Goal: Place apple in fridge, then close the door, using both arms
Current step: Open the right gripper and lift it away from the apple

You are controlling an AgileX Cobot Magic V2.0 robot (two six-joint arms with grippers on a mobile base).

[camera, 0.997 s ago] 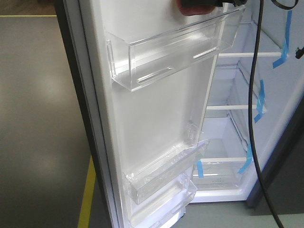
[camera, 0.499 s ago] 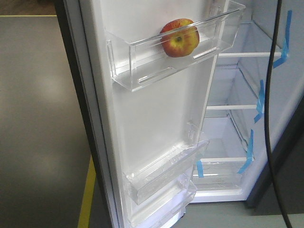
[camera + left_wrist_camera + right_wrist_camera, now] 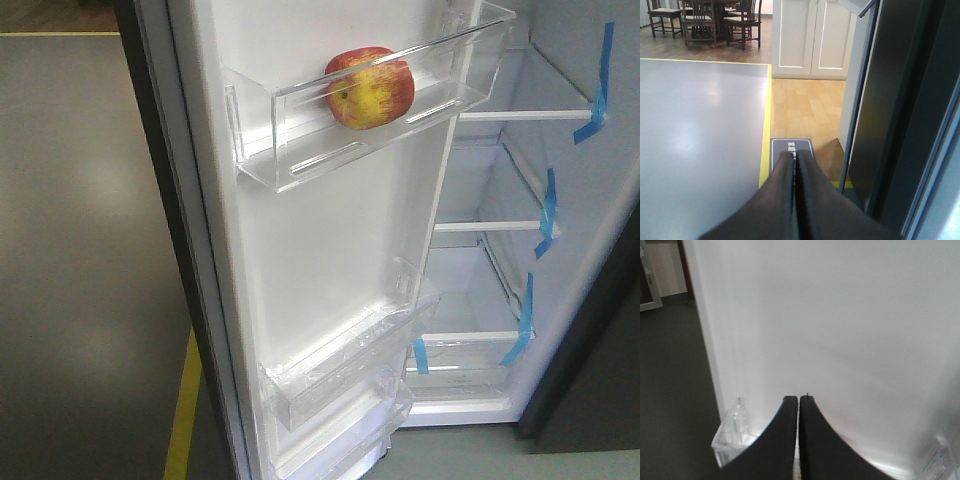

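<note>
Right gripper (image 3: 799, 398) (jaws together) faces door (image 3: 840, 315); apple (image 3: 368, 88) lies sideways, dimple leftward.

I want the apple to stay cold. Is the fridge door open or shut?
Open. The door shows its white inside, the apple sits in its top bin, and the fridge shelves show beside it.
</note>
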